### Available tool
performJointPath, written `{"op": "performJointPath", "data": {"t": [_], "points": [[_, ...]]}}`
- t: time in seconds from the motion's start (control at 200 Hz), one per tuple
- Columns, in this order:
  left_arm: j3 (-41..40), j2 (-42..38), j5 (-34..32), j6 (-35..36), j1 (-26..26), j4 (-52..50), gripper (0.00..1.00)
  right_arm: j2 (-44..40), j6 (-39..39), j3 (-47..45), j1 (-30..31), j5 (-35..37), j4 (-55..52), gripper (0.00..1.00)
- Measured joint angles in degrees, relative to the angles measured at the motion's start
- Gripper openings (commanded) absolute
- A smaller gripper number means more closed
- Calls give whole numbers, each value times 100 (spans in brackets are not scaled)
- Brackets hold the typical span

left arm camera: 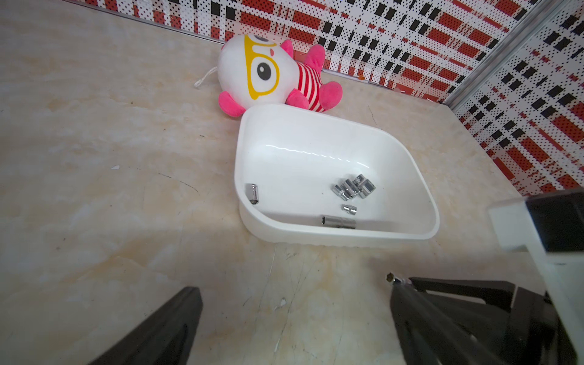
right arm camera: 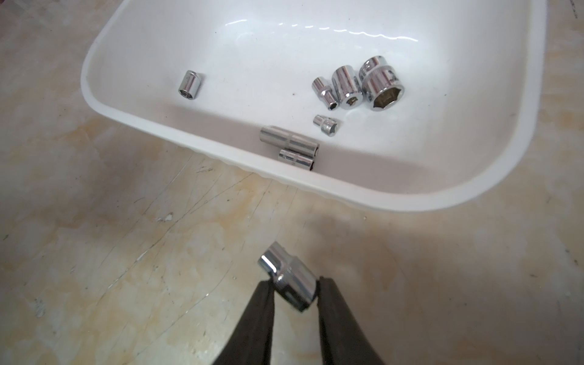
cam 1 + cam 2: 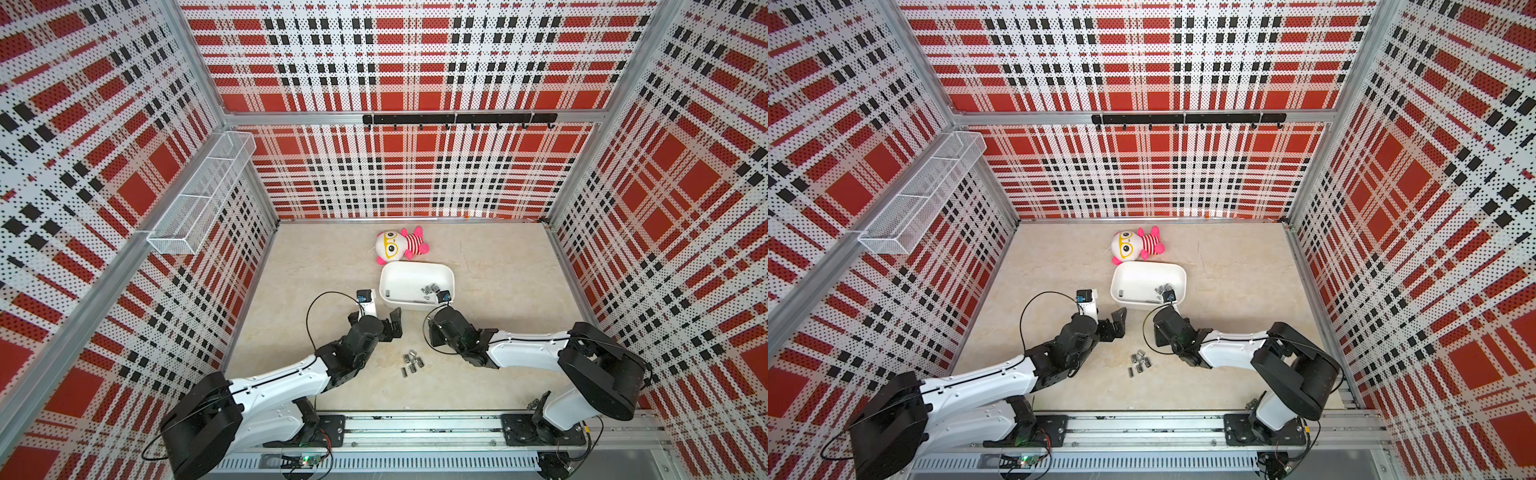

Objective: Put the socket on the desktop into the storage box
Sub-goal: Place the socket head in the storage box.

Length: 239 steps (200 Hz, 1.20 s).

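In the right wrist view my right gripper is shut on a chrome socket, held tilted just above the desktop, a little short of the near rim of the white storage box. Several sockets lie inside the box. A cluster of several more sockets lies on the desktop between my two arms in both top views. My left gripper stands open and empty by the box's near left corner, its fingers wide apart over bare desktop.
A pink-and-white plush doll lies right behind the box. A white wire-mesh basket hangs on the left wall and a black hook rail on the back wall. Plaid pegboard walls enclose three sides; the arms' mounting rail runs along the front.
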Motion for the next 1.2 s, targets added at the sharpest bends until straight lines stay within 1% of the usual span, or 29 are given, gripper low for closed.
{"op": "performJointPath", "data": {"t": [0.326,0.426,0.551,0.676,0.822,1.017,1.197], "points": [[2,63,-26,0,0,-17,99,-831,-33,-57,15,282,-496,28],[2,74,-35,0,0,-22,99,-890,-103,129,9,376,-693,28],[9,107,-42,0,0,-39,99,-866,-186,503,-195,310,-876,28],[13,127,-44,0,-4,-42,99,-636,-293,964,-597,177,-949,28],[13,146,-44,2,-4,-44,99,-24,-448,1589,-931,28,-1075,29],[13,149,-44,2,-9,-59,99,719,-560,2107,-1152,-184,-1276,30],[13,149,-44,2,-11,-63,99,1034,-573,2295,-1246,-343,-1408,33]]}}
